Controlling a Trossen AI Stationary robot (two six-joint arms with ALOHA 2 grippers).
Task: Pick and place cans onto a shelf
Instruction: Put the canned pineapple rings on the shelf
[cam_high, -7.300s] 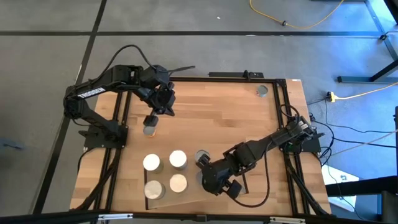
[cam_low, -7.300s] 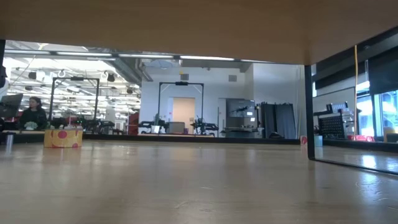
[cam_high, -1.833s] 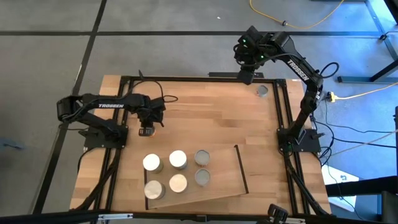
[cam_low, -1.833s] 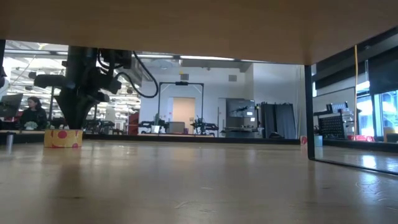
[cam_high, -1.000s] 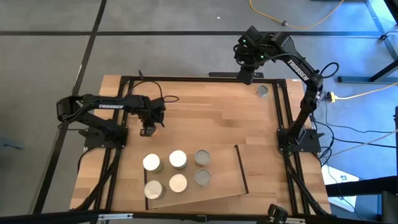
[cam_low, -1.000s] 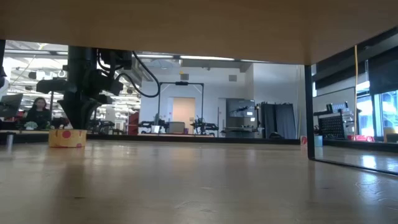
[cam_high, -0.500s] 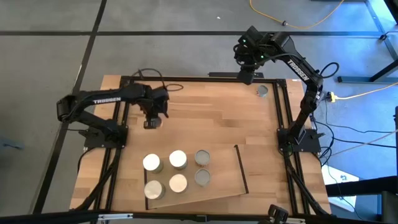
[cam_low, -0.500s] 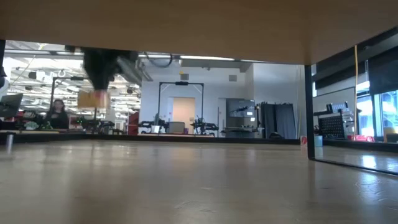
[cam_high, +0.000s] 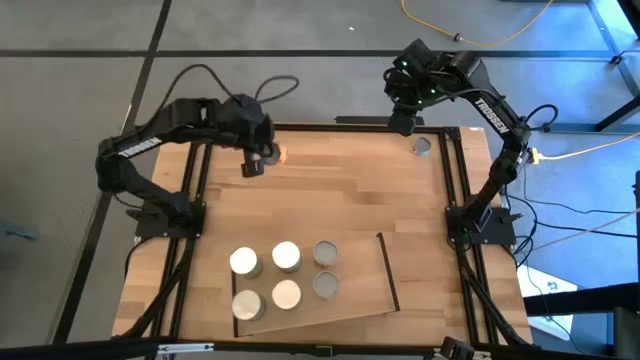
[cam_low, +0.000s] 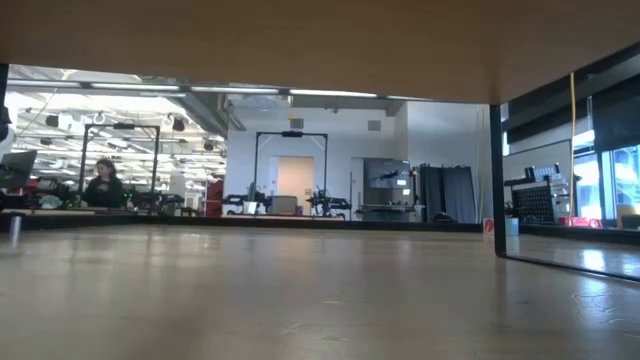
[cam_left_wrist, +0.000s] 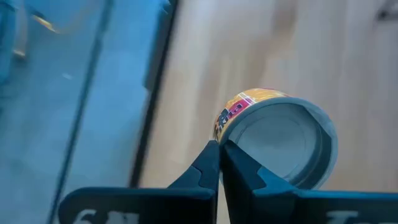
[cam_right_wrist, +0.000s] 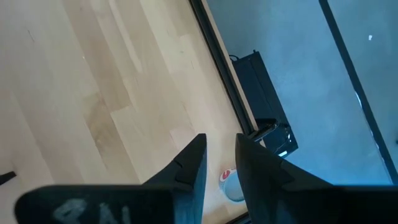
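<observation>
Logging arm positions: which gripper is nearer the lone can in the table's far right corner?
Right. The right gripper hovers beside the can; the left gripper is across the table.

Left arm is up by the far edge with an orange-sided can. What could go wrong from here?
1. The left gripper is shut on the rim of the can. The orange-sided metal can hangs tipped from its fingers, so it may fall to the table.
2. Six upright cans crowd the light-wood shelf, so placing another could knock one.
</observation>
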